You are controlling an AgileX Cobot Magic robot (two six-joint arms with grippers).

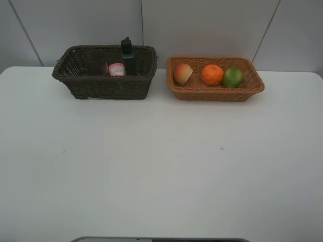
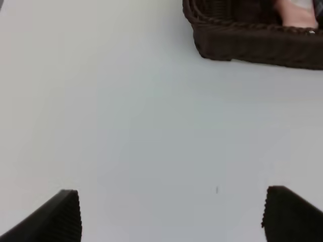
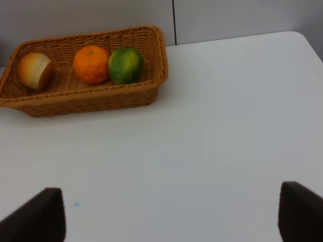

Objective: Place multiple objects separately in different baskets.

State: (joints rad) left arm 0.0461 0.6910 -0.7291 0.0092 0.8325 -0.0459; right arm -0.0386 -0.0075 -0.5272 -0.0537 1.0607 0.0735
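The dark brown basket (image 1: 106,86) stands at the back left and holds the translucent cup (image 1: 95,62), the pink white-capped tube (image 1: 116,69) and the dark green pump bottle (image 1: 127,54). The light orange-tan basket (image 1: 214,89) at the back right holds the red-orange round fruit (image 1: 182,73), the orange (image 1: 212,74) and the green citrus (image 1: 232,77). Neither gripper shows in the exterior high view. My left gripper (image 2: 171,214) is open and empty over bare table, short of the dark basket (image 2: 252,43). My right gripper (image 3: 171,217) is open and empty, short of the tan basket (image 3: 86,96).
The white table (image 1: 161,161) spreads in front of both baskets. A grey panelled wall (image 1: 202,25) stands behind them. A dark edge (image 1: 161,239) shows at the table's front.
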